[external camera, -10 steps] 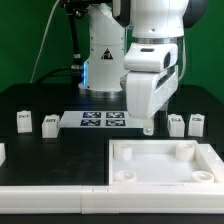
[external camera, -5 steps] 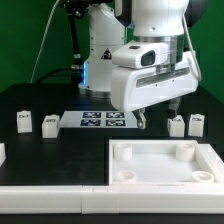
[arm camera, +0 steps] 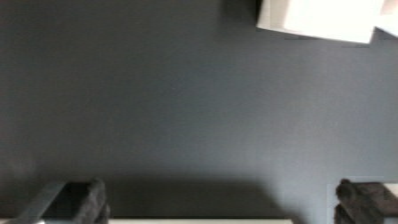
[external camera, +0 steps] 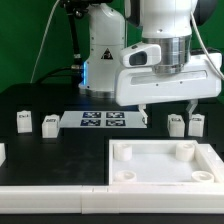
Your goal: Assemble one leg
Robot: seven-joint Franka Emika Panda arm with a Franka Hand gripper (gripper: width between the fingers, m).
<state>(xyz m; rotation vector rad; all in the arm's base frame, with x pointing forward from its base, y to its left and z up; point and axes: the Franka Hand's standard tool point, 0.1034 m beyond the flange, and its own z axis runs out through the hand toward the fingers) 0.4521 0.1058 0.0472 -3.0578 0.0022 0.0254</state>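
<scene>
Jaws: spread wide and holding nothing; in the wrist view only bare table [arm camera: 196, 100] shows between the two fingers [arm camera: 79, 200].
Height of jaws: they hang above the table, with the fingertips seemingly several centimetres clear of it, though the exterior view does not settle this.
Leg: a small white block [external camera: 176, 124] stands on the table, free, and appears just below and between the spread jaws in the exterior view.
Doubt: the wrist view shows no block between the fingers, only a white piece [arm camera: 320, 18] well ahead of them, so the jaws are probably not yet lined up over the leg.
Second leg: [external camera: 196, 123] stands just beside the first, on the outer side of one finger.
Other legs: two more [external camera: 22, 121] [external camera: 49, 124] stand well apart from the jaws, beyond the marker board [external camera: 104, 121].
Tray: [external camera: 150, 148] lies near the jaws, and its visible corner sockets look empty.
Done: nothing fitted, as far as can be seen.
Left: line up, close on the leg, lift it, carry it to a socket and seat it.
</scene>
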